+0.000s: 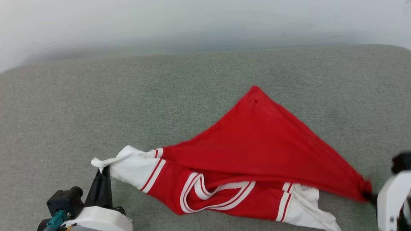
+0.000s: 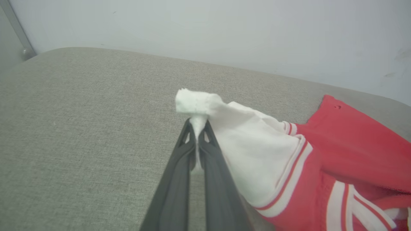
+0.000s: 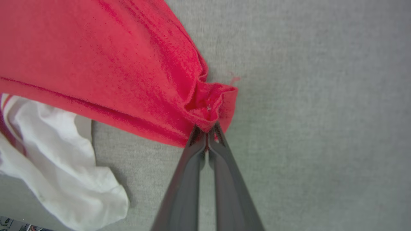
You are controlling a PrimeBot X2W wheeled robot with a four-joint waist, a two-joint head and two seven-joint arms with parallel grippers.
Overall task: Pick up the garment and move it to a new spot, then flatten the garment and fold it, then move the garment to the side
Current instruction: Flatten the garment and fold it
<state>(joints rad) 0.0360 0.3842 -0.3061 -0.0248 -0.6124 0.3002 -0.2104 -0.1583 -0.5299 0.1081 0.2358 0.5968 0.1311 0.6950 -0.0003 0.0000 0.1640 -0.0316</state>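
Note:
The garment (image 1: 257,144), a red jersey with white-striped trim and white lining, lies spread on the grey cushioned surface (image 1: 128,96), stretched between my two grippers. My left gripper (image 1: 103,170) at the lower left is shut on a white corner of it; the left wrist view shows the pinched white tuft (image 2: 196,104) above the gripper (image 2: 196,123). My right gripper (image 1: 369,194) at the right edge is shut on a bunched red corner, seen close in the right wrist view as a red fold (image 3: 208,102) at the gripper (image 3: 207,130). A white flap (image 3: 64,173) trails loose.
A pale wall (image 1: 205,22) runs behind the surface's far edge. Bare grey fabric stretches to the left of and behind the garment. The surface's rounded corners (image 2: 38,54) show at the far left and far right.

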